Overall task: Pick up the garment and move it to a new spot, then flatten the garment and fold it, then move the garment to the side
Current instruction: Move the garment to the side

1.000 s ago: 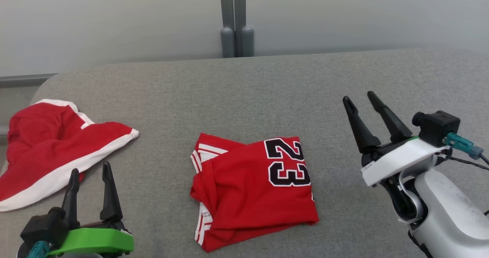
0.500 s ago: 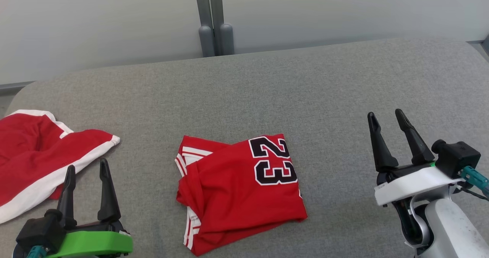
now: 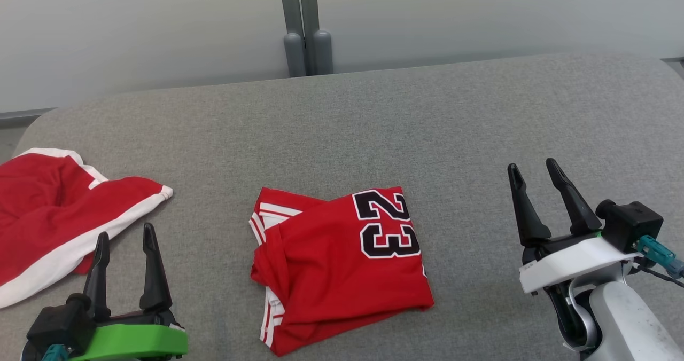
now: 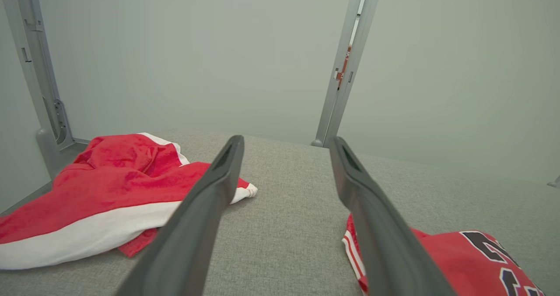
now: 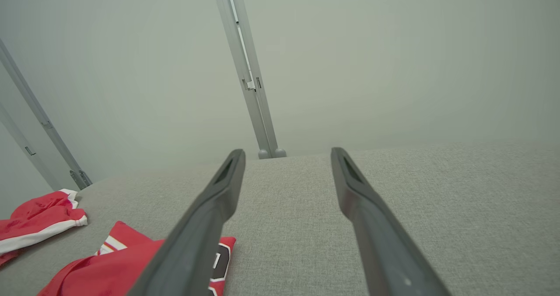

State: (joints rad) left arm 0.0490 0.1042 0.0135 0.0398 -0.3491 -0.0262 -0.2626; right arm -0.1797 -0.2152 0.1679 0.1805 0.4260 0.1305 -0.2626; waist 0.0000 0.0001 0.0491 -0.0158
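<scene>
- A crumpled red and white cloth (image 3: 48, 211) is lying just left of the left gripper (image 3: 124, 236).
- The left gripper is holding its fingers apart, empty.
- The folded red jersey (image 3: 342, 275) is lying between both grippers, touching neither.
- The right gripper (image 3: 531, 164) is standing spread and empty.

Bright, even, diffuse light; only faint shadows edge the jersey (image 3: 342, 265). Head view is sharp; wrist views look hazier, their posts (image 4: 37, 68) leaning at the edges.
</scene>
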